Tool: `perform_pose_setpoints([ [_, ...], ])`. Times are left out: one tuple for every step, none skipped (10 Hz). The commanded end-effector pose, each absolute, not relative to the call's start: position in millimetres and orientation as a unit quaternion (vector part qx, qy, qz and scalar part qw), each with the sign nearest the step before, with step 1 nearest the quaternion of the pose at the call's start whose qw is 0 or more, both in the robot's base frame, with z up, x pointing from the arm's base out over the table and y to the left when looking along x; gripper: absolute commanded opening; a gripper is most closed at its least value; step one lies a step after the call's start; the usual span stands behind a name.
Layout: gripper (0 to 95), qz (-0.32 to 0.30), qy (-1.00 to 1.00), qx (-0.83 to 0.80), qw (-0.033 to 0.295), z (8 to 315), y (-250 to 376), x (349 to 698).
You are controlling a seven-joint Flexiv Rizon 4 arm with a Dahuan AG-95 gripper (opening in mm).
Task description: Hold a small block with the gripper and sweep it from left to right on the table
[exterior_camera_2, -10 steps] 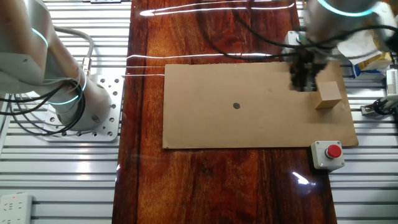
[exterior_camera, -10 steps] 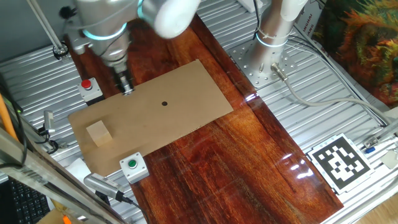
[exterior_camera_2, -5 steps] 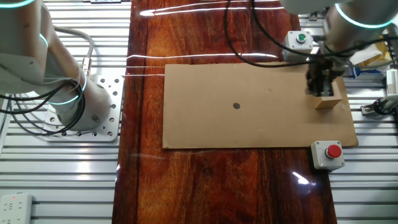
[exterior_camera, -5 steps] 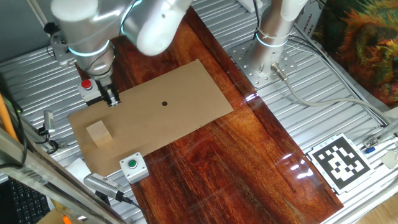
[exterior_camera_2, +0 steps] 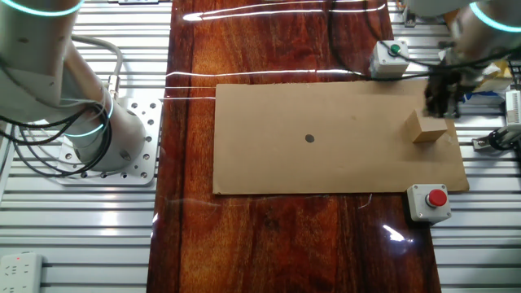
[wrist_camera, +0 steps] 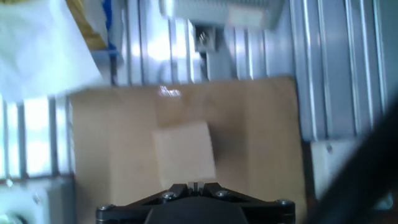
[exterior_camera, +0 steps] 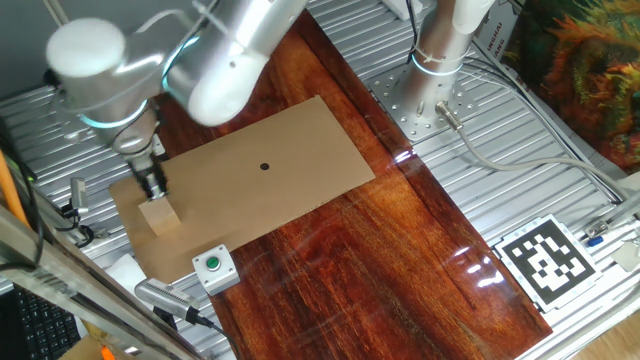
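In one fixed view, my pincer (exterior_camera: 153, 188) hangs just above the small block (exterior_camera: 160, 215), near the left end of the tan board (exterior_camera: 280, 180) on the bench (exterior_camera: 400, 260). I am moving over it to push it from its far side.

In the other fixed view, the block sits beside the pincer, not held.

In the hand view, the block lies just ahead. The pincer is shut. Next I must lower and push it. I see no containers.
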State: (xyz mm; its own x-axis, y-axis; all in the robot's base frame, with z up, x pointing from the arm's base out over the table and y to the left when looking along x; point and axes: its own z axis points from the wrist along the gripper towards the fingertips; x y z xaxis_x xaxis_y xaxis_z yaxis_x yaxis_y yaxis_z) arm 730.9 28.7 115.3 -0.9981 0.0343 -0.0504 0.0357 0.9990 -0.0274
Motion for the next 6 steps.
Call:
perform_pose_setpoints([
  [0.0,-0.011,0.999,0.021,0.024,114.1,37.6,745.5],
  [0.0,-0.012,0.999,0.022,0.027,110.0,40.2,745.3],
  [0.0,-0.012,0.999,0.019,0.029,106.5,41.0,745.3],
  [0.0,-0.012,0.999,0.02,0.025,106.0,40.6,744.3],
  [0.0,-0.011,0.999,0.02,0.026,105.9,40.4,744.0],
  [0.0,-0.017,0.999,0.018,0.028,104.7,39.3,742.1],
])
